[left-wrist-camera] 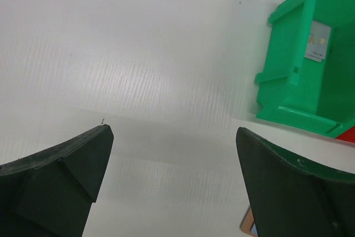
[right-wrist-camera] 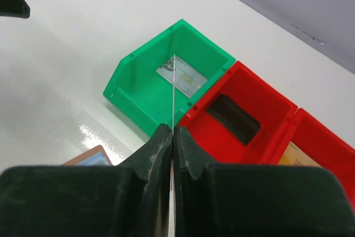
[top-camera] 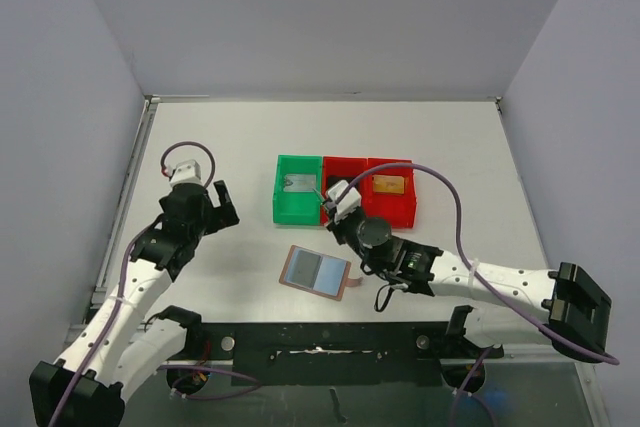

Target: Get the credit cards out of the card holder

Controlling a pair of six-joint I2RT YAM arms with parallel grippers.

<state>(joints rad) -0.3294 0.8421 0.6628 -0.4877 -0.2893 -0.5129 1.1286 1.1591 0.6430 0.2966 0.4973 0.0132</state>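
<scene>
The card holder (top-camera: 317, 272) lies flat and open on the table, brown-rimmed with blue-grey pockets; one corner shows in the right wrist view (right-wrist-camera: 91, 156). My right gripper (top-camera: 330, 200) is shut on a thin credit card (right-wrist-camera: 173, 92), seen edge-on, held over the near wall between the green bin (top-camera: 283, 209) and the red bin (top-camera: 392, 215). A silver-grey card (right-wrist-camera: 182, 76) lies in the green bin, a black card (right-wrist-camera: 233, 119) in the middle red bin, and a gold-tan card (top-camera: 389, 185) in the right red bin. My left gripper (top-camera: 222, 204) is open and empty, left of the bins.
The three bins stand in a row at mid-table, beyond the card holder. The green bin's corner shows at the right of the left wrist view (left-wrist-camera: 288, 81). Grey walls enclose the white table on three sides. A black rail (top-camera: 320, 342) runs along the near edge.
</scene>
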